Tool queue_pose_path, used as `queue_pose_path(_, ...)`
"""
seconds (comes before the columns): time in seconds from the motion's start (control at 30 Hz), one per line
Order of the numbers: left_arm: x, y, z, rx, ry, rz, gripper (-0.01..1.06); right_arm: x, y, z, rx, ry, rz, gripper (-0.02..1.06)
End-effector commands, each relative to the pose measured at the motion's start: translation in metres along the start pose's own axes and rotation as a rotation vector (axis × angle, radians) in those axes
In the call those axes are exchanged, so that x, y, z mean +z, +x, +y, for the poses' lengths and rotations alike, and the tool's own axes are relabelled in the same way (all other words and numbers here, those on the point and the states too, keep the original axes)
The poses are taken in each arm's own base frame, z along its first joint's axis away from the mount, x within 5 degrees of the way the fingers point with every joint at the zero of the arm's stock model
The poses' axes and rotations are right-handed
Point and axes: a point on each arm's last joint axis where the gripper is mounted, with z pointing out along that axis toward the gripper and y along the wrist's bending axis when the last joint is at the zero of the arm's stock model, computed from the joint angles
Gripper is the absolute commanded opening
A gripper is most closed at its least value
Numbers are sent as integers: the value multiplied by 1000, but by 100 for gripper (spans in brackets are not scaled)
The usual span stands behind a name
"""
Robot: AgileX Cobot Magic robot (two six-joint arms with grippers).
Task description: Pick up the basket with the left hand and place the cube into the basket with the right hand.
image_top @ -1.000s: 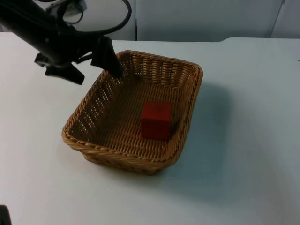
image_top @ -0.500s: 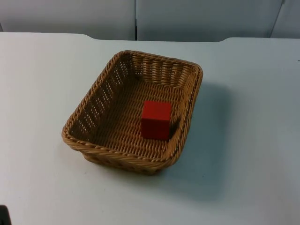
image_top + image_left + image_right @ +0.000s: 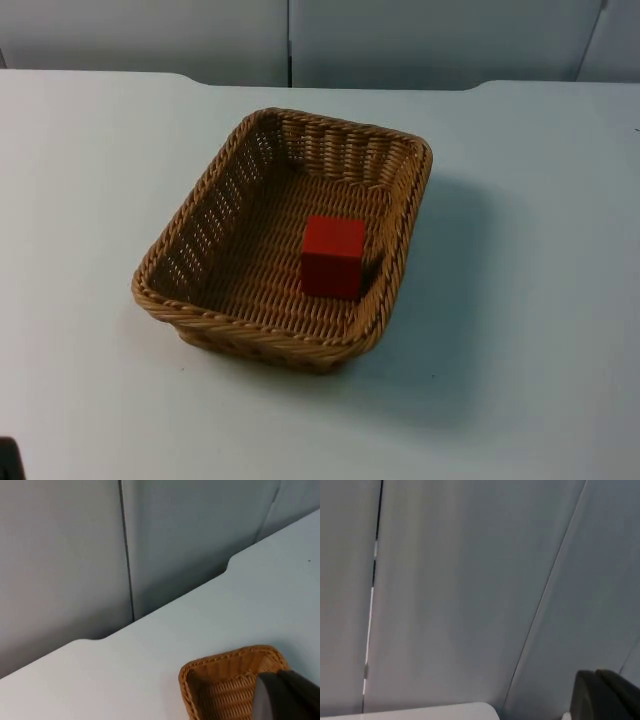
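Now, with red cube [image 3: 333,257] already in wicker basket [image 3: 283,232] on worktop [image 3: 520,330], hold both arms back; left gripper [image 3: 286,696] and right gripper [image 3: 605,695] spread impossible to tell.

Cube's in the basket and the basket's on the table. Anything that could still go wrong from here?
Little, I think. The red cube stands against the right wall of the basket, not in the middle, so a tilt during a later lift could tip it over. In the left wrist view, the left gripper's fingertip looks close to the basket's corner, so a careless move might nudge it. The right gripper's fingertip faces the wall, away from everything.
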Motion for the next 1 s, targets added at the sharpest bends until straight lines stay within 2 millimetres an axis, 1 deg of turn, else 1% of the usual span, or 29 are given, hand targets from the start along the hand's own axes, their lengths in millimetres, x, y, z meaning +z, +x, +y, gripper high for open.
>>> queue_pose_path(0.0, -34, 7, -12, 7, -44, -2, 0, -26, 28, -6, -2, -26, 10, 0)
queue_pose_path(0.07, -54, 22, -22, -9, -69, -27, 0, -51, 60, -5, -6, -90, 28, 0)
queue_pose_path(0.1, -69, 29, -29, -7, -85, -71, 0, -58, 77, -1, -2, -142, 56, 0)
queue_pose_path(0.17, -85, 54, -40, -23, -107, -114, 0, -76, 107, 7, 20, -249, 95, 0)
queue_pose_path(0.2, -85, 54, -40, -23, -107, -114, 0, -76, 107, 7, 20, -249, 95, 0)
queue_pose_path(0.23, -91, 66, -46, -33, -113, -138, 0, -85, 119, 11, 36, -311, 116, 0)
queue_pose_path(0.27, -101, 83, -53, -37, -133, -178, 0, -92, 129, 16, 33, -379, 144, 0)
queue_pose_path(0.3, -104, 98, -57, -45, -141, -190, 0, -99, 137, 21, 33, -442, 156, 0)
queue_pose_path(0.33, -101, 122, -61, -63, -143, -181, 0, -105, 143, 23, 41, -488, 163, 0)
queue_pose_path(0.37, -106, 138, -67, -71, -148, -199, 0, -109, 148, 28, 67, -541, 174, 0)
queue_pose_path(0.4, -102, 158, -70, -85, -150, -187, 0, -113, 154, 32, 70, -584, 175, 0)
queue_pose_path(0.43, -102, 158, -70, -85, -150, -187, 0, -113, 154, 32, 70, -584, 175, 0)
queue_pose_path(0.47, -102, 178, -74, -92, -153, -185, 0, -115, 160, 34, 57, -606, 180, 0)
queue_pose_path(0.57, -107, 225, -87, -97, -165, -202, 0, -114, 182, 42, 46, -623, 227, 0)
queue_pose_path(0.6, -107, 225, -87, -97, -165, -202, 0, -114, 182, 42, 46, -623, 227, 0)
queue_pose_path(0.63, -111, 238, -92, -93, -170, -219, 0, -114, 189, 43, 45, -623, 232, 0)
queue_pose_path(0.73, -127, 267, -105, -89, -184, -291, 0, -113, 210, 46, 37, -599, 244, 0)
queue_pose_path(0.77, -133, 276, -108, -87, -198, -315, 0, -110, 214, 47, 33, -585, 258, 0)
queue_pose_path(0.8, -133, 276, -108, -87, -198, -315, 0, -110, 214, 47, 33, -585, 258, 0)
queue_pose_path(0.87, -142, 292, -114, -88, -225, -349, 0, -107, 221, 47, 51, -558, 316, 0)
queue_pose_path(0.93, -147, 315, -117, -107, -265, -354, 0, -104, 224, 49, 50, -557, 323, 0)
queue_pose_path(0.97, -147, 315, -117, -107, -265, -354, 0, -104, 224, 49, 50, -557, 323, 0)
